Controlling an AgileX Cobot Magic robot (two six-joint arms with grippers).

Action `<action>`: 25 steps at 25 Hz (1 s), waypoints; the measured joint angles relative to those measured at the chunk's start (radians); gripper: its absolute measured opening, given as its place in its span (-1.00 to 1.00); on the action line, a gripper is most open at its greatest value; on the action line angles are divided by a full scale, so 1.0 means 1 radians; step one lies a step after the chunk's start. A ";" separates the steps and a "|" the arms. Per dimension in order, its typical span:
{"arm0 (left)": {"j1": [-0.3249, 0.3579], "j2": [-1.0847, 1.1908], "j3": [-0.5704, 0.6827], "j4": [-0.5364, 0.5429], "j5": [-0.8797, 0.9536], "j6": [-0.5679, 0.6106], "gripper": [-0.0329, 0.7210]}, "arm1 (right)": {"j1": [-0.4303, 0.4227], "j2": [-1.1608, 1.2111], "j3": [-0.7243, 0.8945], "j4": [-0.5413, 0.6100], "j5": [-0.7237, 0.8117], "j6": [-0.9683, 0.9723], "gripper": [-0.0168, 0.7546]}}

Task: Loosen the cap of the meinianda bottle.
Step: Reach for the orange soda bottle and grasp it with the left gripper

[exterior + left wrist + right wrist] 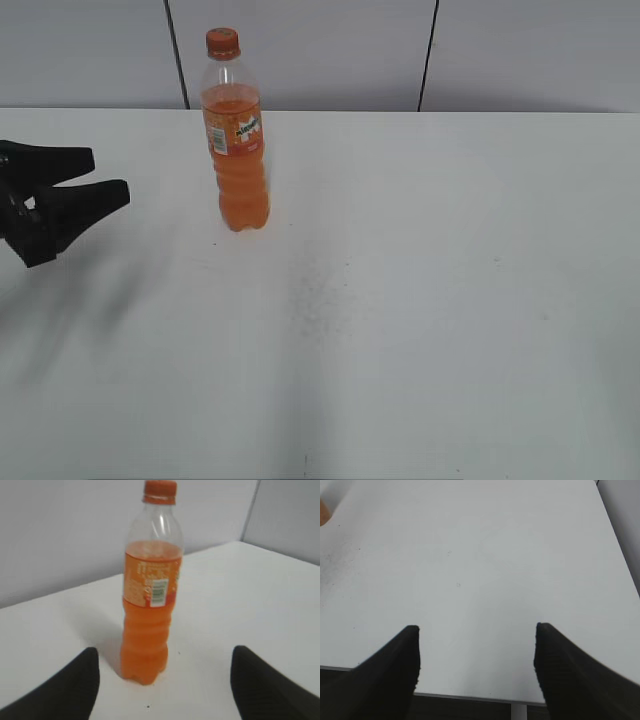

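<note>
Orange cap [222, 41], clear meinianda bottle [238, 150] with orange liquid, white table [450, 300], black left claw [105, 173]

An upright meinianda bottle [237, 150] with its orange cap [222, 41] on is seen on the white table [420, 290], the open-jawed left gripper [108, 174] well apart at left.

At the left edge of the exterior view, the left gripper [108, 175] appears as two matte black fingers [60, 160], wedge-shaped and tapering to blunt tips, joined to a darker black body at the frame's edge. In the left wrist view, lower corners, the same gripper [165, 675] shows two black rounded pads. The right gripper [476, 645] shows black pads [395, 670] with fine ribbed edges.
</note>
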 joint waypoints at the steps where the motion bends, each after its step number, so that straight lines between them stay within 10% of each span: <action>1: 0.011 0.025 -0.046 0.071 -0.003 -0.021 0.41 | 0.000 0.000 0.000 0.000 0.000 0.000 0.43; 6: 0.021 0.132 -0.259 0.324 -0.013 -0.093 0.41 | 0.000 0.000 0.000 0.000 0.000 0.000 0.43; 14: 0.001 0.318 -0.506 0.325 -0.015 -0.091 0.78 | 0.000 0.000 0.000 0.000 0.000 0.000 0.43; 25: -0.128 0.563 -0.813 0.381 -0.015 -0.218 0.77 | 0.000 0.000 0.000 0.000 0.000 0.000 0.43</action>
